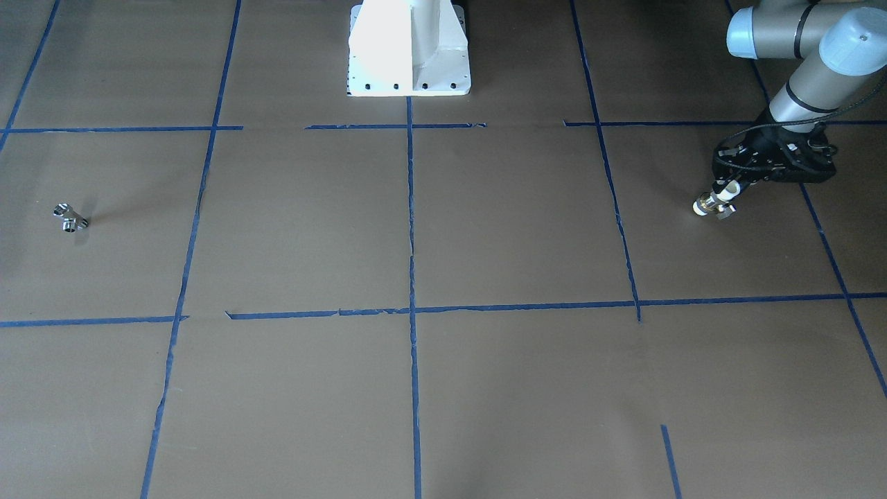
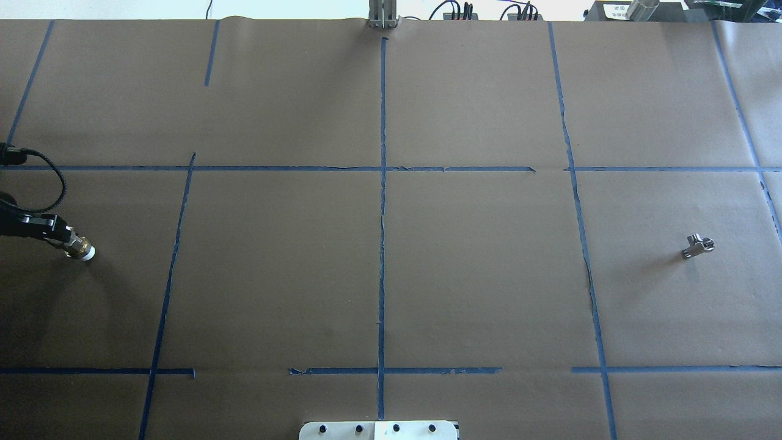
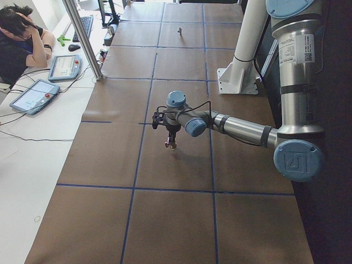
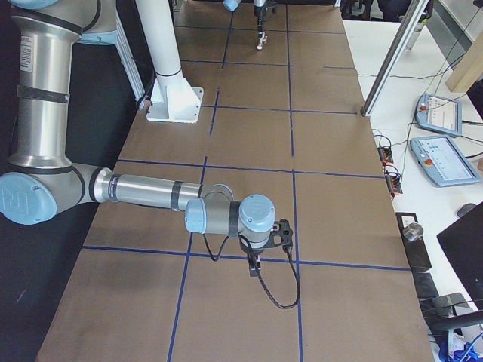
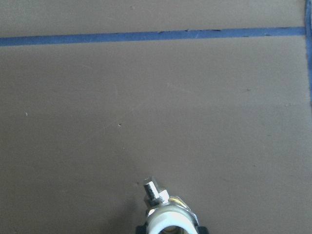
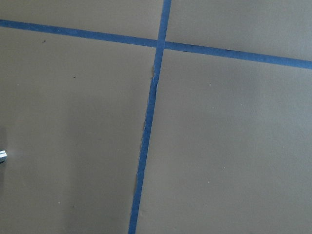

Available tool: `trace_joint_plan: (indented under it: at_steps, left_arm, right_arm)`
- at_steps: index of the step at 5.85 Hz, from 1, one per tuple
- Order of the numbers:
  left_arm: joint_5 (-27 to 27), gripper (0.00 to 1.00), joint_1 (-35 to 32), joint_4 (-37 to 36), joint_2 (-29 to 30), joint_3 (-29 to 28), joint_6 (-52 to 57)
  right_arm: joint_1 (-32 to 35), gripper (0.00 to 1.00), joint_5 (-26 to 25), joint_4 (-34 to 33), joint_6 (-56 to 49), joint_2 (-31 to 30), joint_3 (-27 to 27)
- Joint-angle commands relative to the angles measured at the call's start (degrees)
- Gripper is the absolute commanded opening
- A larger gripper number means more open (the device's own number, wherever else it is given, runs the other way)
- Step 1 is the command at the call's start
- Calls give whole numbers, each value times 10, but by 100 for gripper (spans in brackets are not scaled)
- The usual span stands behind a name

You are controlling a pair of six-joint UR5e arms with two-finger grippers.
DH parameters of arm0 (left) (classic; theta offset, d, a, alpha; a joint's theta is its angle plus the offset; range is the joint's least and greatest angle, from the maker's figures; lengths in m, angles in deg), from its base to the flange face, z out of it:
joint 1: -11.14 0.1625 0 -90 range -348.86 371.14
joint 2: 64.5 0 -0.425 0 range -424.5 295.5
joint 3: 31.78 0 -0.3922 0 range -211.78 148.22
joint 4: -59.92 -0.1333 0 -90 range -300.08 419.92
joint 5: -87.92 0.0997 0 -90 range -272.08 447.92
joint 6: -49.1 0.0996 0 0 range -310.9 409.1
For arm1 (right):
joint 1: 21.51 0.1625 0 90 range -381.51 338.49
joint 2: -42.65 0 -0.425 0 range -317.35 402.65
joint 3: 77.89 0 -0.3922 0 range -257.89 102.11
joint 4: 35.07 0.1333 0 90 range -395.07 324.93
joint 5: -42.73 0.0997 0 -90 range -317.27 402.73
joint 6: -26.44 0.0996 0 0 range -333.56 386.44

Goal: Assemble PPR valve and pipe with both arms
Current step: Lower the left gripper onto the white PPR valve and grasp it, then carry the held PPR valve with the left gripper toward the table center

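My left gripper [image 1: 727, 193] is shut on the PPR valve [image 1: 709, 204], whose white end and brass middle stick out of the fingers, low over the brown table. The valve also shows in the overhead view [image 2: 80, 249], the left view [image 3: 171, 144] and the left wrist view [image 5: 168, 219], with its metal side tab up. The chrome pipe [image 1: 70, 217] lies alone on the table at the other end, seen also overhead [image 2: 697, 245]. My right gripper [image 4: 253, 265] shows only in the right view, pointing down near a tape crossing; I cannot tell if it is open.
The white pedestal [image 1: 409, 48] stands at the middle of the robot's side. Blue tape lines [image 2: 382, 183] divide the brown paper table. A person and tablets [image 3: 33, 93] are beside the table. A tiny shiny bit [image 6: 2, 156] sits at the right wrist view's left edge.
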Motion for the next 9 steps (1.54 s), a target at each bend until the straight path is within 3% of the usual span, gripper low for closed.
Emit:
trace_joint_plan:
  at_steps: [1,2,4,5,7,9]
  left_arm:
    - [3,0,1,-94,68,53,-56]
    - [5,0,9,-201,184,62,-87]
    - [59,0,99,-253,330,52,-211]
    - [123,0,148,-272,403,24,-310]
    - [182,0,202,-276,497,-60,-397]
    - [245,0,258,-289,553,-129,-433]
  right_arm:
    - [0,100,0,0,0,0,0]
    - [0,100,1,0,0,0,-1]
    - [0,100,0,-1,1,0,-2]
    - [0,100,0,-1,1,1,-3]
    - [-2,100,0,-1,1,2,-4]
    - [-2,100,0,-1,1,2,-4]
